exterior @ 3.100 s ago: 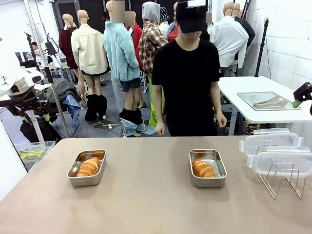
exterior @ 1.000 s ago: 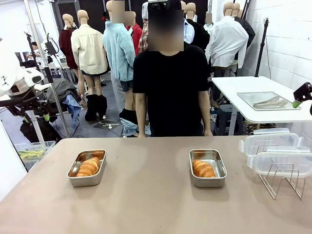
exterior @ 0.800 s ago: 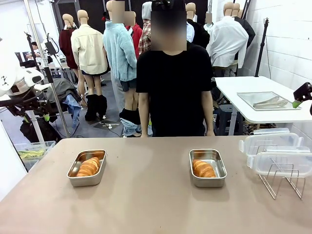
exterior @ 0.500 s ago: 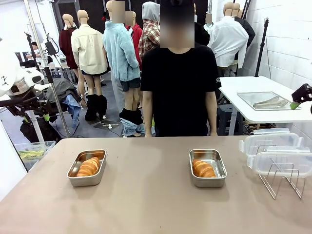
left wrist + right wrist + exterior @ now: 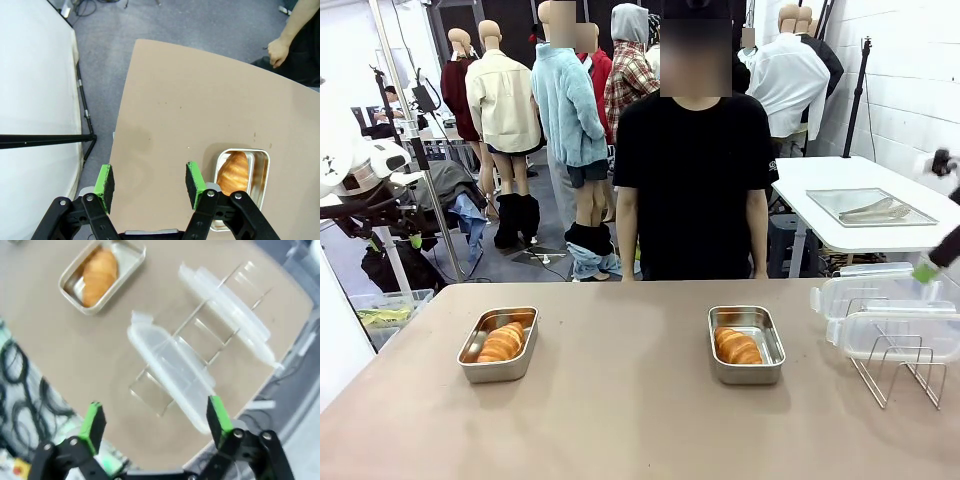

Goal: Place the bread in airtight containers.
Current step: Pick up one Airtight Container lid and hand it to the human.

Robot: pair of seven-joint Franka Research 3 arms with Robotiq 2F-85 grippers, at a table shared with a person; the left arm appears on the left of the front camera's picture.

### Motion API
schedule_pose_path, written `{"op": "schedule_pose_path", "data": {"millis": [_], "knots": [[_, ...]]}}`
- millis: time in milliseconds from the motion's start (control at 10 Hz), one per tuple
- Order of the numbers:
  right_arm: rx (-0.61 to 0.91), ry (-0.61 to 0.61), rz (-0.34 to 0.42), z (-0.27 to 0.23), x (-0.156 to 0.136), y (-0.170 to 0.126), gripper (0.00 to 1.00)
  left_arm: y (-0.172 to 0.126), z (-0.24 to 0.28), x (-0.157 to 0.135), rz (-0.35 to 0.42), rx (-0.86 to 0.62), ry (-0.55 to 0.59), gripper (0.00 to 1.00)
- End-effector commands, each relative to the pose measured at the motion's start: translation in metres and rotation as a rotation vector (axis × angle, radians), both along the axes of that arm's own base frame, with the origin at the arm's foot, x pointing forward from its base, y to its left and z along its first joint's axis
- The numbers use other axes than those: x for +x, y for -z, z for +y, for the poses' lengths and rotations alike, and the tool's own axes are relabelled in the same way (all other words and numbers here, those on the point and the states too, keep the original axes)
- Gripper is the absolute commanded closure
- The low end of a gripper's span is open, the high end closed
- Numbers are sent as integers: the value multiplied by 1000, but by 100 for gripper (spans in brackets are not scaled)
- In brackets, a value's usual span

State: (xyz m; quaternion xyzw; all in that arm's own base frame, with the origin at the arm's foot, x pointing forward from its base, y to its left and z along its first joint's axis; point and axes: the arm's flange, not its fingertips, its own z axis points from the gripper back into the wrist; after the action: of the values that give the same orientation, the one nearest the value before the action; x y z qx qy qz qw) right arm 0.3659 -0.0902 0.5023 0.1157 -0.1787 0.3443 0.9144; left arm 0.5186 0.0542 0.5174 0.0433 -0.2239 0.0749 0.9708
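Seen across the table [image 5: 620,430], behind its far edge, a person [image 5: 695,170] in a black shirt, arms down, shifted a little to the right since a second ago. By the right edge, two clear lids [image 5: 880,295] propped in a wire rack [image 5: 905,378], unmoved. Nearer the middle, two steel tins [image 5: 470,372], one toward the left edge and one right of centre, both open-topped and in the same spots as before. In each, one golden roll [image 5: 502,342], lying flat on the tin floor. Above the lids, the right gripper [image 5: 156,417], dropped from its higher perch of half a second ago, fingers spread wide and holding nothing. Over the table's left edge, the left gripper [image 5: 149,181], parted too, empty, with the left tin just beside one finger. At the far edge, the person's hand [image 5: 276,50], loosely curled, grasping nothing.
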Motion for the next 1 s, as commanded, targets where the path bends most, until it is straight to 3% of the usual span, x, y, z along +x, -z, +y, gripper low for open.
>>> {"op": "schedule_pose_path", "data": {"millis": [0,200,300,400,600,700,900], "knots": [[-123,-95,-51,-11,-6,11,0,-1,0,0,-3,1,-1,25],[-122,-201,-226,-5,-15,21,0,-1,0,0,-3,1,-1,25],[-151,-187,-300,-1,-14,25,0,-1,0,0,-3,1,-1,25],[-147,-156,-98,-9,-6,11,0,-1,0,0,-3,1,-1,25],[-147,-156,-98,-9,-6,11,0,-1,0,0,-3,1,-1,25],[-167,-176,-166,-7,-10,12,0,-1,0,0,-3,1,-1,25],[-298,-465,-67,4,22,12,0,-1,0,0,-3,1,-1,25]]}}
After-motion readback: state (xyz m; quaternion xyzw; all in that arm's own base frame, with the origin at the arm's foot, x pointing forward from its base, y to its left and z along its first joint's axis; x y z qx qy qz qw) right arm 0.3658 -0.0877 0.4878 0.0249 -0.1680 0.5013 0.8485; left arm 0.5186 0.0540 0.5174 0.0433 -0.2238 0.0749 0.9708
